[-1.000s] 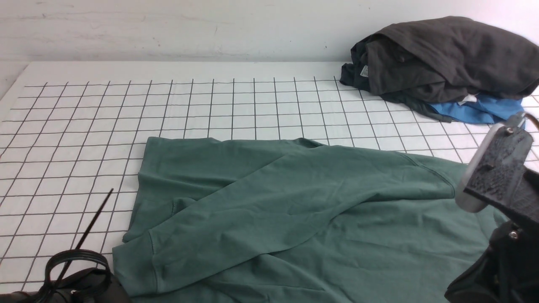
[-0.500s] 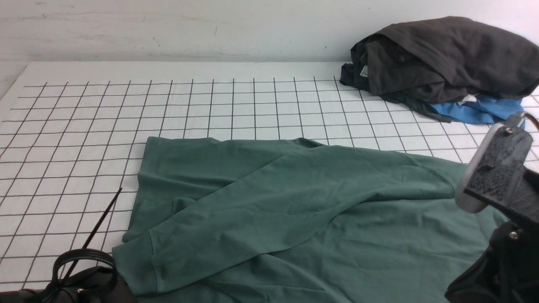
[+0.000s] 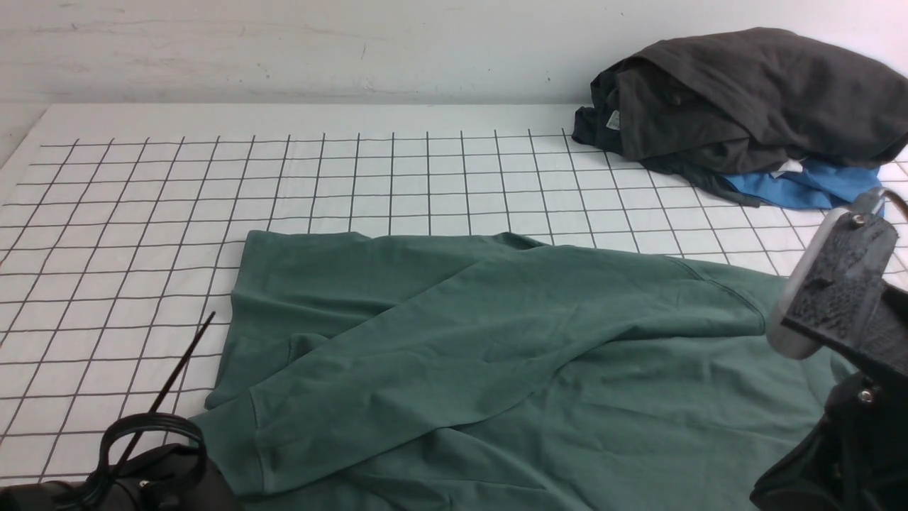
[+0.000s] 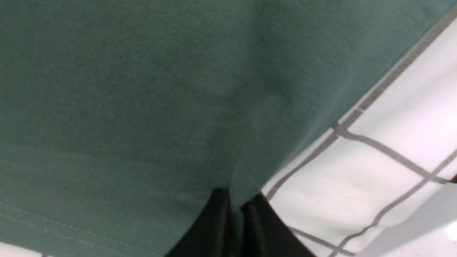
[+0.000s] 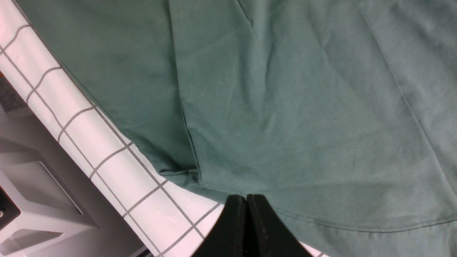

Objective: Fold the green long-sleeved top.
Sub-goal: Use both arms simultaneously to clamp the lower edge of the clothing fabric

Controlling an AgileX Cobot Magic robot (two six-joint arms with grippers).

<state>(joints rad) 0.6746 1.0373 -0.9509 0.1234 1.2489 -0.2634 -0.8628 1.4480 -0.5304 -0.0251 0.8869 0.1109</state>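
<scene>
- The green long-sleeved top (image 3: 496,341), big, plain and made of soft cotton, lies spread out on the near half of the table, from the middle over to the right side.
- It rests on a white cloth with black grid lines (image 3: 142,213) that covers the table.
- One long sleeve (image 3: 425,369) lies slanted across the body of the top, from the far right down to the near left.
- The cuff (image 3: 230,443) at the end of that sleeve sits at the near left corner, just beside the black left arm (image 3: 156,482).
- The left gripper (image 4: 235,196) has its two black fingers close together with a fold of green cloth pinched between them, right at the edge of the top.
- The right gripper (image 5: 246,200) has its fingers pressed tight together, with the tips held well above the top. No cloth is caught in it.
- The right arm (image 3: 837,298) sits over the right side of the top.
- A thin black stick (image 3: 184,362) pokes up from the left arm.
- Far off on the right, a crumpled dark grey garment (image 3: 745,92) is piled on a bright blue garment (image 3: 801,184), well apart from the green top.
- A white wall (image 3: 284,50) stands behind the table.
</scene>
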